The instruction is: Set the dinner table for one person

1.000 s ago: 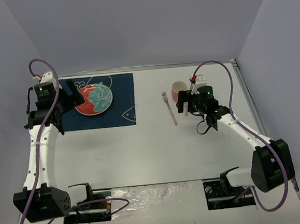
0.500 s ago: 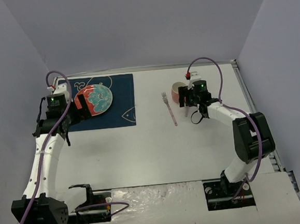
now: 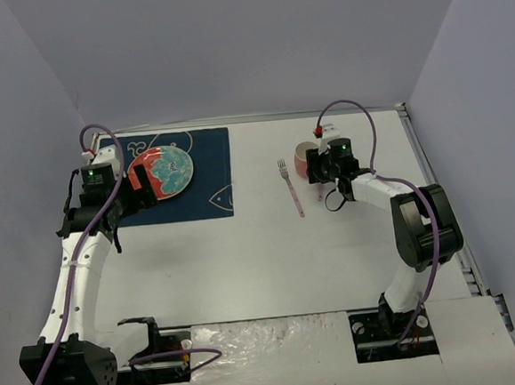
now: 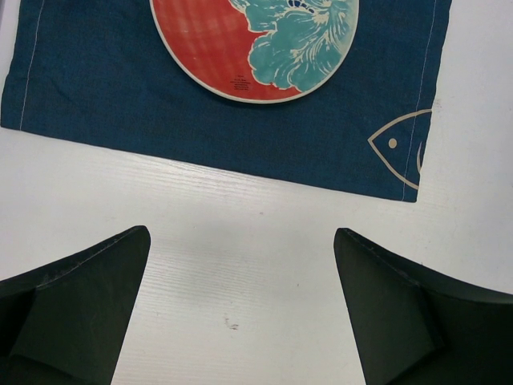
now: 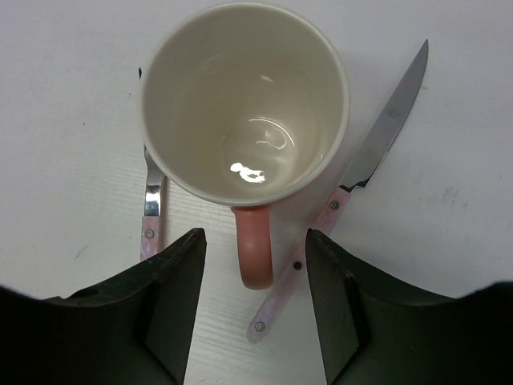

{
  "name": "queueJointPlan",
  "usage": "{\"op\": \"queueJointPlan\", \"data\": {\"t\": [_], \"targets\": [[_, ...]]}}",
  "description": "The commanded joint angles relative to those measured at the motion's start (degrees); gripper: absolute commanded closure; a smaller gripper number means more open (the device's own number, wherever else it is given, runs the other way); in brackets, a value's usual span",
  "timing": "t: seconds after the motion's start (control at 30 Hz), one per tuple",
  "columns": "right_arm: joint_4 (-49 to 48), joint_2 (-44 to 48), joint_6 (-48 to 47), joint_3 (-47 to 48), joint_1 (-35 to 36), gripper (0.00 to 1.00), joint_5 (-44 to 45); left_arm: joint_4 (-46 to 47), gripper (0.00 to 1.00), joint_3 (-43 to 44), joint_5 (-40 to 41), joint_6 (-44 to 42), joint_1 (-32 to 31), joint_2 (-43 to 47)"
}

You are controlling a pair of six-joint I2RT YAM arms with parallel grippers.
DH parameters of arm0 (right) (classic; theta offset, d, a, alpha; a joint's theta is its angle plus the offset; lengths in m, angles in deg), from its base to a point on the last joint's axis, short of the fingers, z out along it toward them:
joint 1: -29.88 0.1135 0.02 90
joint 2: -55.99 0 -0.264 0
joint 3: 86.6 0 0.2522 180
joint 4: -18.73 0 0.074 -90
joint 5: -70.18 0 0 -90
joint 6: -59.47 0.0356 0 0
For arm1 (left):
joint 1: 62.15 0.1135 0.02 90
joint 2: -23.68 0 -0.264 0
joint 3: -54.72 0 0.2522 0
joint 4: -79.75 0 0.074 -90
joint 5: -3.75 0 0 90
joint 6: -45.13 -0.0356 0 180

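A red and teal plate (image 3: 163, 171) lies on a dark blue placemat (image 3: 209, 161) at the back left of the white dinner table (image 3: 262, 254). My left gripper (image 3: 138, 182) hovers at the plate's left edge, open and empty. In the left wrist view the plate (image 4: 256, 48) lies ahead of the wide-open gripper (image 4: 240, 313). A pink mug (image 3: 305, 157) stands at the back right. My right gripper (image 3: 318, 168) is open, its jaws either side of the mug handle (image 5: 256, 253) without touching it. The mug (image 5: 244, 104) is empty.
A pink-handled fork (image 3: 290, 188) lies left of the mug, its handle (image 5: 150, 228) close to my left finger. A pink-handled knife (image 5: 365, 172) lies to the right of the mug, its handle close to my right finger. Grey walls enclose the table on three sides.
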Motion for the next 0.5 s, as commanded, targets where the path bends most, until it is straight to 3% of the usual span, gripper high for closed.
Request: {"op": "queueJointPlan", "data": {"t": [0.0, 0.47], "targets": [[-4.9, 0.4, -1.2, 2.7, -0.1, 0.53, -0.5, 2.7, 0.03, 0.9, -0.3, -0.1, -0.1, 1.0], [-7.8, -0.8, -3.1, 1.8, -0.1, 0.72, -0.1, 3.0, 0.03, 0.6, -0.4, -0.1, -0.1, 0.9]]}}
